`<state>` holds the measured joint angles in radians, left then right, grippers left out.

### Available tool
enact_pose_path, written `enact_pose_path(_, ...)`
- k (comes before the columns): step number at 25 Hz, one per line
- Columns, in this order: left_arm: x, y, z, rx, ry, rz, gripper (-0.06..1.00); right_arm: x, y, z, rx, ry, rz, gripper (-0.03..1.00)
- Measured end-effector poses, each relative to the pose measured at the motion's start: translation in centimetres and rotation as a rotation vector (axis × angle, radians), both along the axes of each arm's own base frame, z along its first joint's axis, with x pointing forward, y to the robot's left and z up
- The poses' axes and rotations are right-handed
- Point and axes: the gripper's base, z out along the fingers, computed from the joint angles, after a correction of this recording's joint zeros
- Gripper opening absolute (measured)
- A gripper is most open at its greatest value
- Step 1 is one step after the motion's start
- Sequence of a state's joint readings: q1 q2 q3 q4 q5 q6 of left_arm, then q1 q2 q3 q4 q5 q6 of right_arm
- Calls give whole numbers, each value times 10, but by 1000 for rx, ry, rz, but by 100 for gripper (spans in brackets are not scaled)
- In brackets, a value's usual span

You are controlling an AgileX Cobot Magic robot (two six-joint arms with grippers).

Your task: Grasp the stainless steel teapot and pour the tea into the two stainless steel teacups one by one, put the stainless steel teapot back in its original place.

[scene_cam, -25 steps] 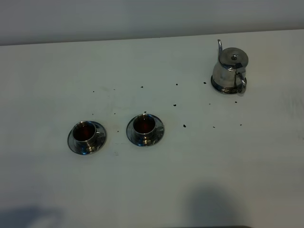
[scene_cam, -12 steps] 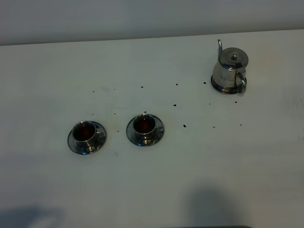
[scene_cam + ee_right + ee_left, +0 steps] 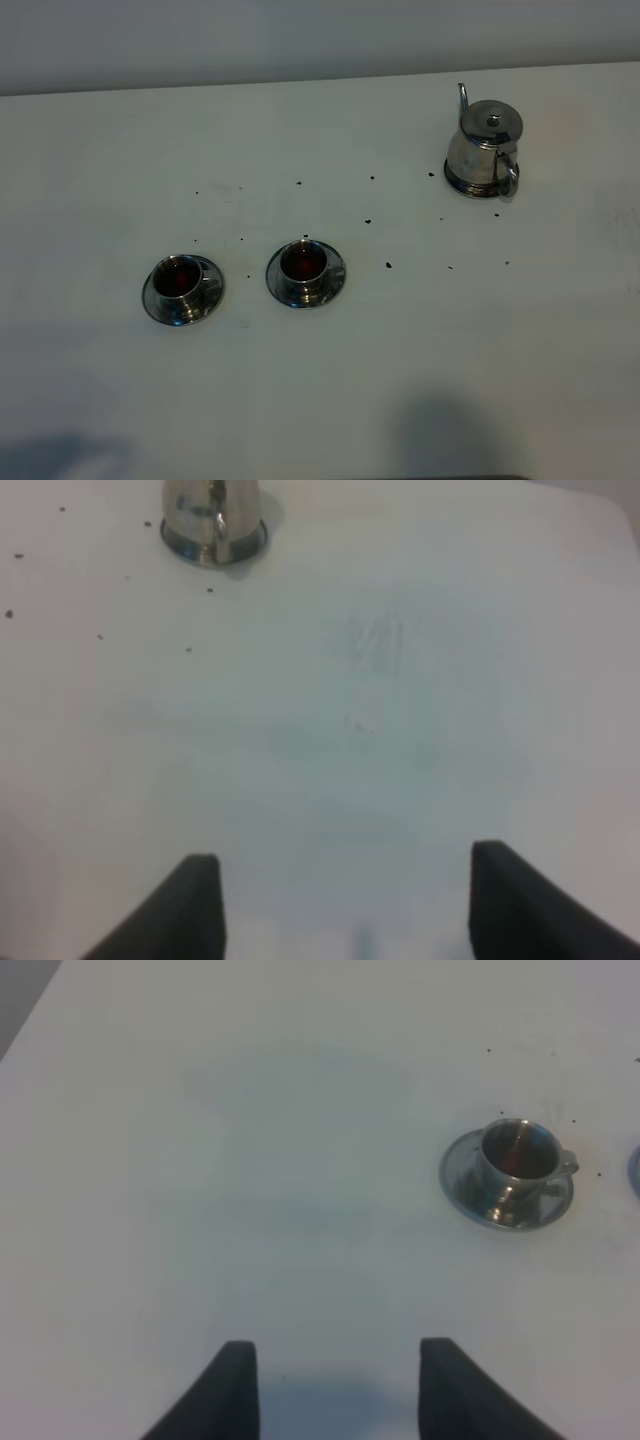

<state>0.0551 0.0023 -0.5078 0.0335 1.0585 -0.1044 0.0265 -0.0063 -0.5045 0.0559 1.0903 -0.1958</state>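
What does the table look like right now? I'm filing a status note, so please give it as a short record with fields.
teapot: stainless steel teapot upright on its steel disc, far right of the table, lid down
left cup: teacup on saucer, dark tea inside
right cup: teacup on saucer, dark tea inside
spills: dark droplets scattered between cups and teapot
left gripper: jaws apart, holding nothing
right gripper: jaws wide apart, holding nothing, away from the teapot
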Motion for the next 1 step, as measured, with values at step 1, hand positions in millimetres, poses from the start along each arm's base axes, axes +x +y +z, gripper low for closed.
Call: enact_pose_path(1, 0, 0, 0, 0, 0, 0, 41, 0, 0, 0, 0, 0, 0, 51)
